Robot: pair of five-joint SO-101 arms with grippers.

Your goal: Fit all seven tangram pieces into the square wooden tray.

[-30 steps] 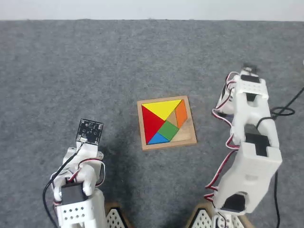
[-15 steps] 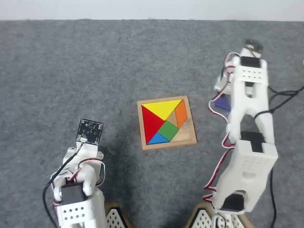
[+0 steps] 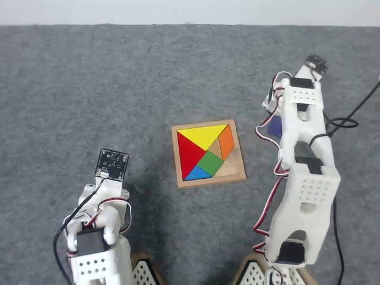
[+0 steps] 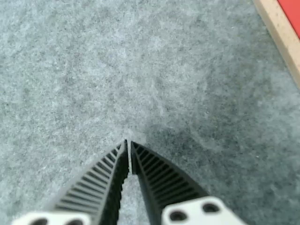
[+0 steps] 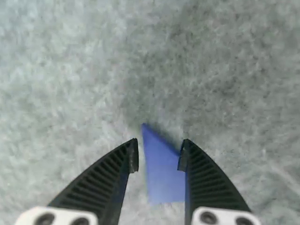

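Blue piece (image 5: 161, 173) is lying on the grey felt desk (image 3: 119, 89) right of the tray (image 3: 209, 180), its long axis and tip pointing outward between the spread right jaws; left jaws are pressing together.

Grey felt-covered table (image 3: 89, 77), square wooden tray (image 3: 235, 168) lying flat on it near the middle.
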